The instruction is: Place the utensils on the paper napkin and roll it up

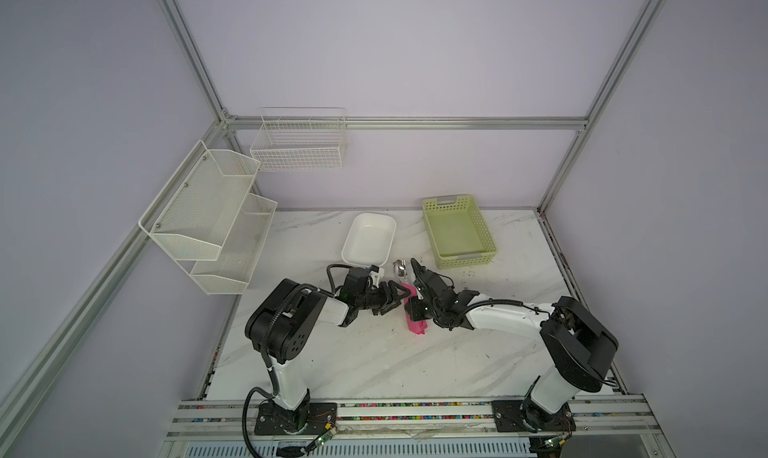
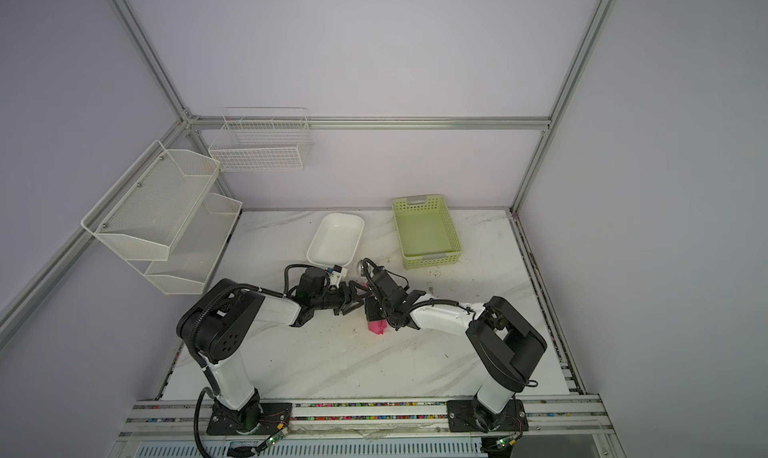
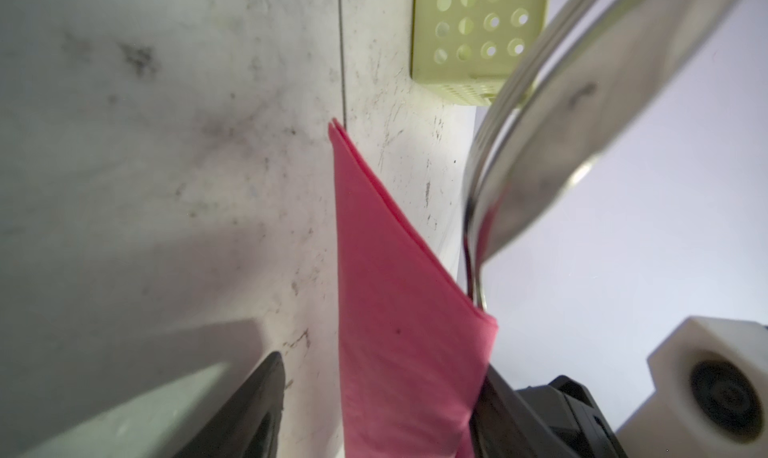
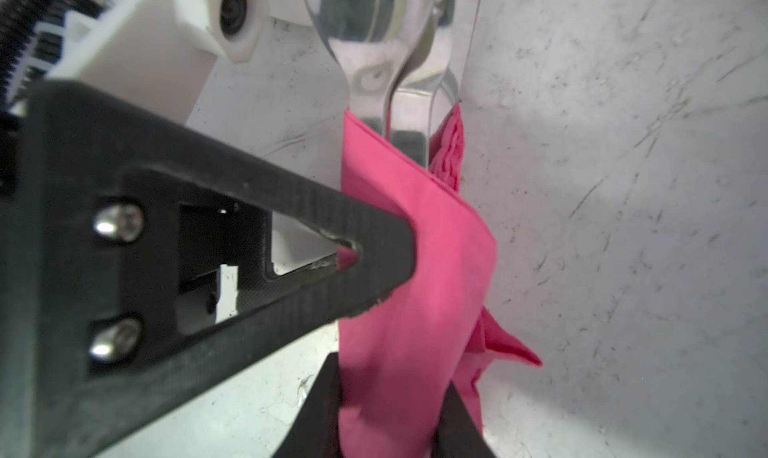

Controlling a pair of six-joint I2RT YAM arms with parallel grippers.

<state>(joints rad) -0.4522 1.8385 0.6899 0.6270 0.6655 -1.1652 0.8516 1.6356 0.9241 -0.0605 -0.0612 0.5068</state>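
My right gripper (image 4: 392, 379) is pinched narrow on the paper napkin (image 4: 415, 236), which is wrapped into a loose pink roll around the utensils (image 4: 374, 74). 2 shiny metal necks stick out of one end of the roll, and the handles are hidden inside the paper. The spoon bowl (image 1: 400, 267) shows at the far end in both top views. The other end of the roll is crumpled and points toward the near edge of the marble table (image 1: 374, 364). I cannot tell whether that end touches the surface.

My left gripper (image 3: 382, 364) has its jaws apart, 1 on each side of the roll. 1 finger (image 3: 511, 410) lies against the paper. The other stands clear of it, with bare table showing between them.

In both top views my 2 grippers meet near the middle of the table. They are just in front of the white tray (image 1: 348, 244) and near the green basket (image 1: 430, 231). The roll touches neither.
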